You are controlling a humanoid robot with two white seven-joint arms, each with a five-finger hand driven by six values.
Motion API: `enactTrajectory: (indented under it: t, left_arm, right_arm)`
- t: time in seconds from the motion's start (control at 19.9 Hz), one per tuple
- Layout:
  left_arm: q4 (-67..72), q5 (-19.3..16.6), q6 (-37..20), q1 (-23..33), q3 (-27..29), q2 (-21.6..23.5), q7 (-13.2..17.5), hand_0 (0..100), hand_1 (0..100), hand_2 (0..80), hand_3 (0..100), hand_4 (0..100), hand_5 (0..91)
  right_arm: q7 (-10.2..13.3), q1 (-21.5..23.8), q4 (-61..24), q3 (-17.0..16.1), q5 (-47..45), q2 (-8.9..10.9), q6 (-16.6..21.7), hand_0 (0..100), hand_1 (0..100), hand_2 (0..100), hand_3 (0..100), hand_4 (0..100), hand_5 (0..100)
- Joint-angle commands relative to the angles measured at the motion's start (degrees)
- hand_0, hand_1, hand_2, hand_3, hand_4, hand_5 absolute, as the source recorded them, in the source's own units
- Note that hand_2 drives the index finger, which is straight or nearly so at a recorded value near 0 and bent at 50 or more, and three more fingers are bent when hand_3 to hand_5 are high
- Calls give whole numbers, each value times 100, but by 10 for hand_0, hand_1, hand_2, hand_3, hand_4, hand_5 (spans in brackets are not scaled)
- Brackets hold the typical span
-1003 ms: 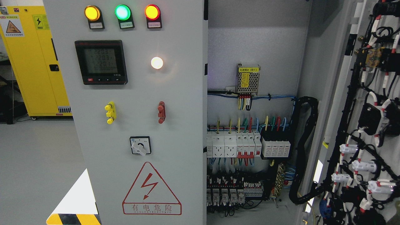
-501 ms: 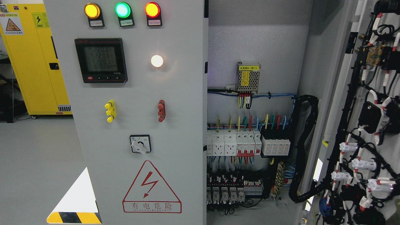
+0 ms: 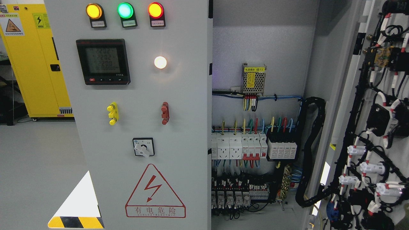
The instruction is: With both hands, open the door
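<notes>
Here, right door (image 3: 380,121) swung open, wiring on its inside, left door (image 3: 140,127) closed, no robot hand visible.

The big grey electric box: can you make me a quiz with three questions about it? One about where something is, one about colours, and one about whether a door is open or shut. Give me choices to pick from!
1. Where is the red lightning warning triangle?
A. At the bottom of the left door
B. Above the three lamps
C. Inside the cabinet

2. What colours are the three round lamps along the top, left to right?
A. Blue, white, red
B. Amber, green, red
C. Green, green, amber

3. How does the right door stand?
A. Shut flat
B. Taken off
C. Swung open, wiring showing

Answers:
1. A, it sits low on the left door, below the rotary switch.
2. B, the amber lamp, the green lamp and the red lamp are all lit.
3. C, the breakers inside are in plain sight.

No robot hand is in view.
</notes>
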State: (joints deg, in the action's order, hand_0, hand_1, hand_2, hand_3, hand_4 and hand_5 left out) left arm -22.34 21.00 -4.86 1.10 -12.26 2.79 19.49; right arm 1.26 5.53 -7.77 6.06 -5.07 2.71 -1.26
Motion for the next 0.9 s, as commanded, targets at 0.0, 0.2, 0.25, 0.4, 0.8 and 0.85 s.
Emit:
enactTrajectory:
  t: [0.0,0.2,0.25,0.4,0.8,0.85]
  left_arm:
    - [2603,-509,100,-101,347,-226,-42,120,556,0,0,0,0]
    - [2612,-509,108,-101,338,-296,-94,120,556,0,0,0,0]
    - [2603,-518,108,-101,338,-296,-216,120,556,0,0,0,0]
    - [2594,-675,108,-101,338,-296,-674,120,556,0,0,0,0]
    - [2559,-738,47,-101,338,-270,-736,120,556,0,0,0,0]
    - [2559,-729,38,-110,347,-270,-736,120,556,0,0,0,0]
  right_arm:
    - [-3,0,-31,-35,-11,-33,108,0,500,40,0,0,0]
    - [-3,0,-31,-43,-11,-42,108,0,500,40,0,0,0]
    - [-3,0,-31,-35,-11,-42,108,0,500,40,0,0,0]
    - [-3,0,-110,-44,-20,-42,108,0,500,40,0,0,0]
    - [-3,685,-2636,-44,-29,10,117,0,500,40,0,0,0]
    - [-3,877,-3259,-44,-29,10,117,0,500,40,0,0,0]
